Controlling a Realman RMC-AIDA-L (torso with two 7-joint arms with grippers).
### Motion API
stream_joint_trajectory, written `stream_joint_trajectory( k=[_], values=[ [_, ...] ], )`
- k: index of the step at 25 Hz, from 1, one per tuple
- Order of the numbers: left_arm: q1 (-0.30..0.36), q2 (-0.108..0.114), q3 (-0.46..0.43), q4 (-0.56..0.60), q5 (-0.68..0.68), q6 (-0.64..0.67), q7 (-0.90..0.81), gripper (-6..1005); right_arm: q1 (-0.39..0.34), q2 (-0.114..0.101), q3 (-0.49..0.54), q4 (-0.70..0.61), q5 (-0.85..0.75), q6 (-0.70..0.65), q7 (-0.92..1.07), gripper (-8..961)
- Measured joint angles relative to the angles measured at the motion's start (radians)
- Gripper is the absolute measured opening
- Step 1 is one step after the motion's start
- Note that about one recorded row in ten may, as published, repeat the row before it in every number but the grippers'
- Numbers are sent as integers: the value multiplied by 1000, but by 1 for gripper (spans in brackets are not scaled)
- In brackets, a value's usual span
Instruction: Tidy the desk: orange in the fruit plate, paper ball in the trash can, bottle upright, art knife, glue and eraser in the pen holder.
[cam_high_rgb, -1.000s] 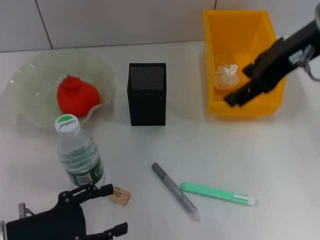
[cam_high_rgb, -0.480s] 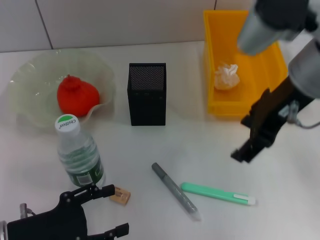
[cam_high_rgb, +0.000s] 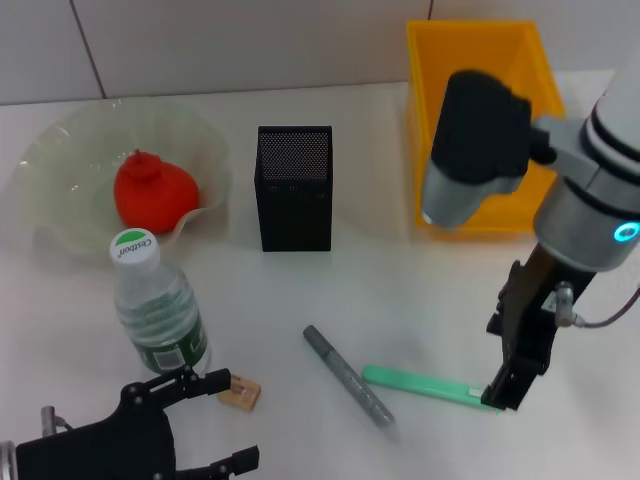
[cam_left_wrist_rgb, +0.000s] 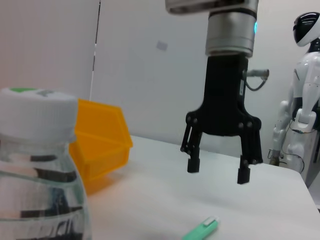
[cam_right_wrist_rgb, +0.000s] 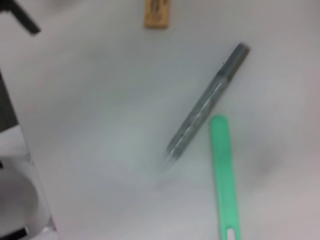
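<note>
The orange (cam_high_rgb: 150, 195) lies in the fruit plate (cam_high_rgb: 60, 150) at the far left. The bottle (cam_high_rgb: 160, 320) stands upright near my left gripper (cam_high_rgb: 222, 420), which is held open above the table at the front left; the eraser (cam_high_rgb: 240, 392) lies just beside its fingers. The pen holder (cam_high_rgb: 294, 188) stands mid-table. A grey pen-shaped tool (cam_high_rgb: 350, 380) and a green stick (cam_high_rgb: 425, 385) lie in front; which is the art knife and which the glue I cannot tell. My right gripper (cam_high_rgb: 500, 380) hangs open just above the green stick's white end. My right arm hides the paper ball.
The trash can (cam_high_rgb: 480, 40) stands at the back right, partly behind my right arm. A tiled wall runs along the table's far edge. From the left wrist, the bottle (cam_left_wrist_rgb: 40, 175) fills the near side, with the right gripper (cam_left_wrist_rgb: 216, 170) beyond it.
My right arm has swung from over the trash can toward the front and down to the green stick's white end. It now covers the paper ball. The left arm has stayed put.
</note>
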Motion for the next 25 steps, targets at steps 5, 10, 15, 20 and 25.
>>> stream_joint_trajectory(
  k=[5, 10, 15, 20, 25],
  values=[
    [-2, -1, 12, -1, 0, -1, -5, 842, 3, 2, -45, 58, 6, 42, -20, 837],
    [-5, -2, 16, -1, 0, 0, -4, 842, -5, 5, -120, 103, 6, 120, -14, 837],
    [-6, -2, 23, -1, -2, 2, -1, 841, -6, 5, -149, 130, 6, 172, -11, 837],
    [-8, -3, 25, -1, -2, 2, -1, 841, -7, 5, -178, 151, 4, 211, -9, 837],
    [-9, -3, 25, -1, -2, 2, -1, 841, -7, 6, -197, 166, 1, 238, 5, 838]
  ],
)
